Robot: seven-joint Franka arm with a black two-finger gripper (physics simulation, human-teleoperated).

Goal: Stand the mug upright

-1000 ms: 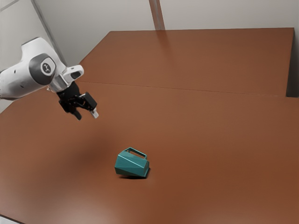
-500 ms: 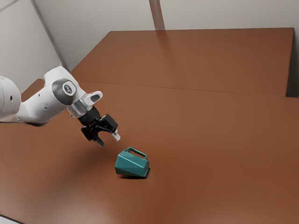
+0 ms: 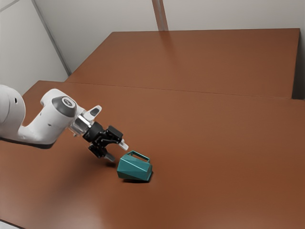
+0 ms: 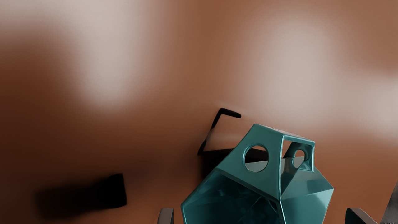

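And here it is, the teal, faceted mug with the angular handle (image 3: 135, 168), lying on its side on the bare reddish-brown bench (image 3: 214, 143), towards the near part of the scene and a little to the exterior view's left of the middle. The handle (image 4: 255, 137) points up, an open frame with a round hole through its broad face, and the wrist view looks right into the dark hollow of the mug, so the mouth is facing the claw (image 3: 117, 151)! That claw is black, wide open, with nothing in its grip; its two fingertips stand well apart, just beside the mouth end, and in the wrist view the mug sits between them, some bench showing on either side. Around the mug, a hard black shadow (image 4: 211, 160) lies on the bench, thin handle outline and all, while a separate dark, blocky shadow (image 4: 115, 191) falls on the wood beyond one fingertip. Behind the claw comes the white and grey arm (image 3: 47, 125), reaching in low from the exterior view's left, bent at its joints and slanting down to the mug. Farther off, a thin seam (image 3: 190, 91) crosses the wood, and at the far side rise pale grey walls (image 3: 228, 14), with a reddish-brown upright strip (image 3: 160, 15) against them.
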